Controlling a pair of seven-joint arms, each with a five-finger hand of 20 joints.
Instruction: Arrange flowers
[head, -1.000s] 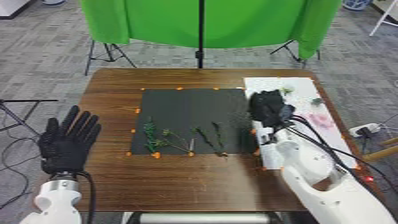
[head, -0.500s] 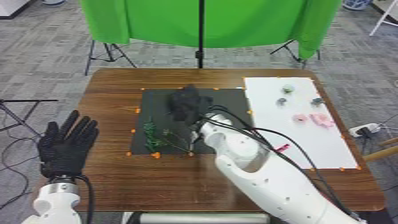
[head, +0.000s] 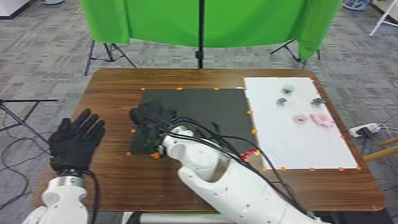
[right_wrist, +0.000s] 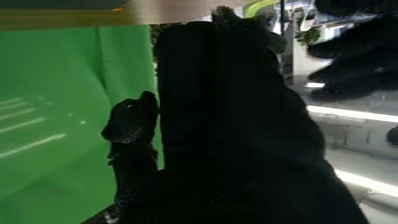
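Presumably stem-picking is in hand, the right robot hand (head: 153, 115) open with thumb apart over the black mat (head: 222, 102), pink flower (head: 322, 120) on the white sheet (head: 289, 145), and a careful pinch comes next.

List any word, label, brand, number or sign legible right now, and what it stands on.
None: no text is legible on the black sheet, white sheet, wooden table or green cloth. Any marking on the right arm is too small to read.
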